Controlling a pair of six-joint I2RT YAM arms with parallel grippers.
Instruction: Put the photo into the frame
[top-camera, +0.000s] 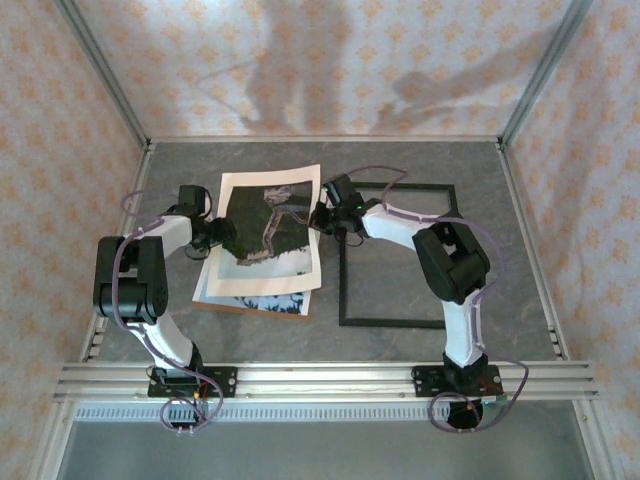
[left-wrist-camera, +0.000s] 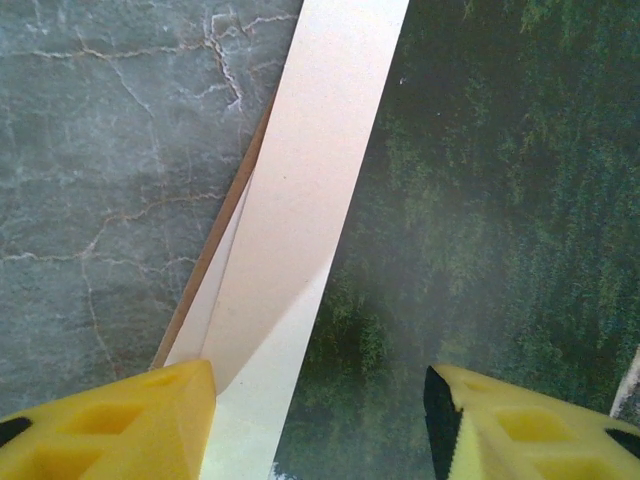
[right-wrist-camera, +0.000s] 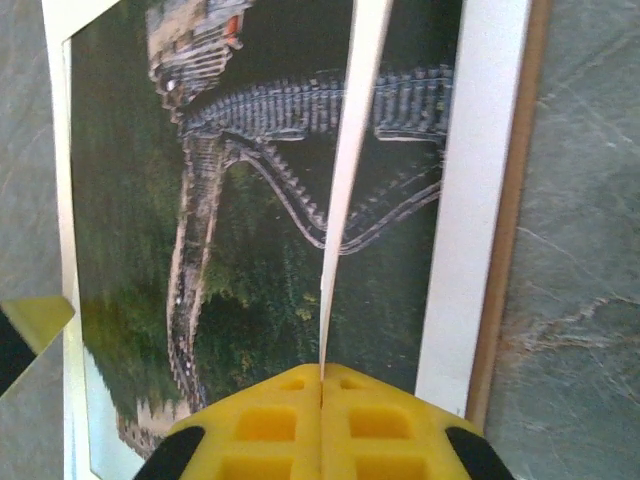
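Overhead looks down; both wrist cameras close above photo (top-camera: 265, 232).

Table (top-camera: 420, 170), seen from above. The photo (top-camera: 265, 225) sits left of centre, on top of a backing board (top-camera: 245, 306) that pokes out past its 6 and 9 o'clock edges. The frame (top-camera: 390, 322) lies flat on the table at the photo's 3 o'clock, just beside it, near corners apart. Left gripper (top-camera: 222, 235) is at the photo's 9 o'clock edge. Right gripper (top-camera: 322, 215) is at its 3 o'clock edge, between photo and frame.
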